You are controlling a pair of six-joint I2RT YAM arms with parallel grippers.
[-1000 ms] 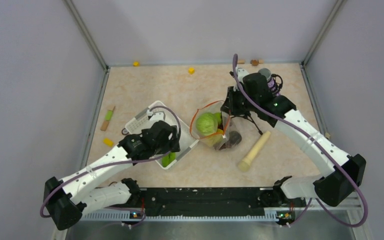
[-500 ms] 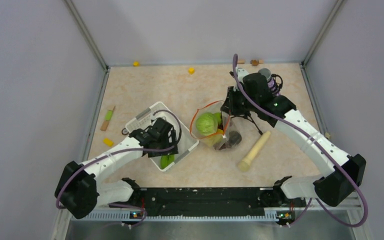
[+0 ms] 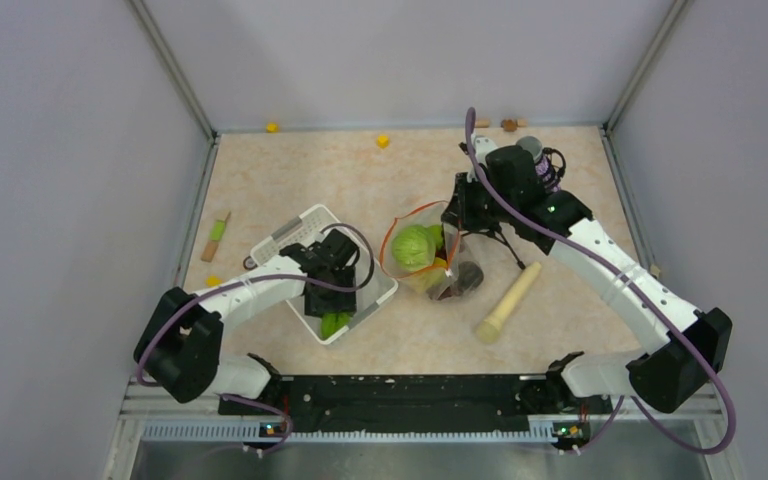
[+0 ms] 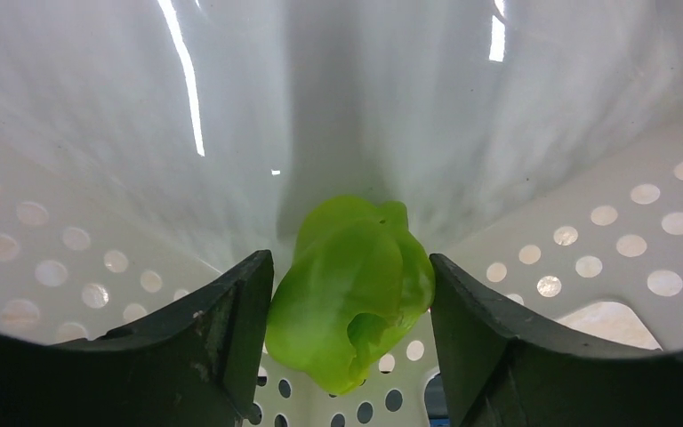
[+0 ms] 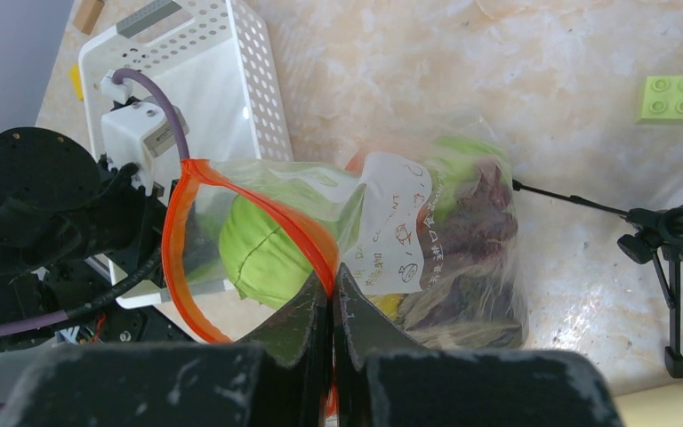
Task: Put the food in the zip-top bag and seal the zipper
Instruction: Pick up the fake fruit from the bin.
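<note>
At the left, the left claw [image 4: 351, 269] is down in the basket [image 3: 282, 236], its fingers [image 4: 231, 329] flanking the last green piece [image 4: 349, 298] and seemingly touching it; I cannot tell if it grips. To the right, the bag [image 5: 427, 233] stands on the worktop [image 3: 290, 170] holding a lettuce or cabbage [image 5: 256, 251] and grapes [image 5: 487, 212]. The right claw [image 5: 332, 286] is clenched on the zipper [image 5: 174, 233], likely to keep the mouth open for that piece.

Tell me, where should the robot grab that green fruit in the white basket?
Pinch its two bulging sides, across the middle. The green fruit sits in a corner of the white basket, walls behind it, so come from the open side, as the left gripper does, with its jaws open on either flank.
</note>
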